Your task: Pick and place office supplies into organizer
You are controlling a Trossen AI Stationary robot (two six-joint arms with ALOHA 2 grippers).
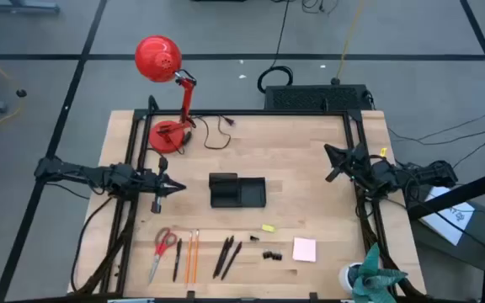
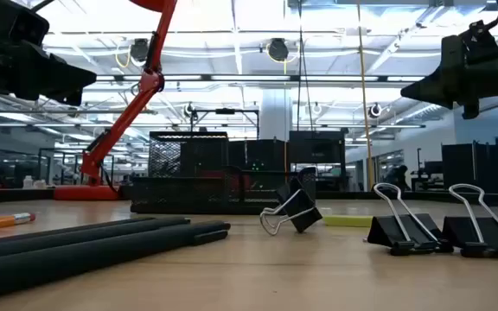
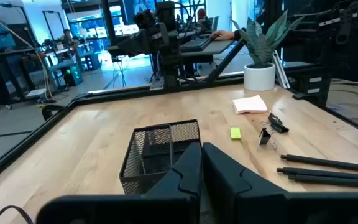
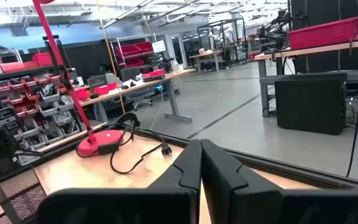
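I am looking straight down on the whole table [image 1: 251, 168] from overhead. My low camera is sitting at tabletop level, close behind the clips [image 2: 443, 231], facing the room. My left wrist camera is looking across the organizer [image 3: 160, 152] toward the plant [image 3: 263, 43]; my right wrist camera is facing the red lamp [image 4: 98, 142]. Both wrist views are sharing the organizer.

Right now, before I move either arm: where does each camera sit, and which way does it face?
High: overhead, straight down; left gripper, right gripper flank the organizer.
Low: table height, past clips and pens; arms overhead.
Left wrist: past its shut fingers to organizer, sticky-note pad.
Right wrist: past shut fingers toward red lamp.
Shared: high and left wrist both show organizer.
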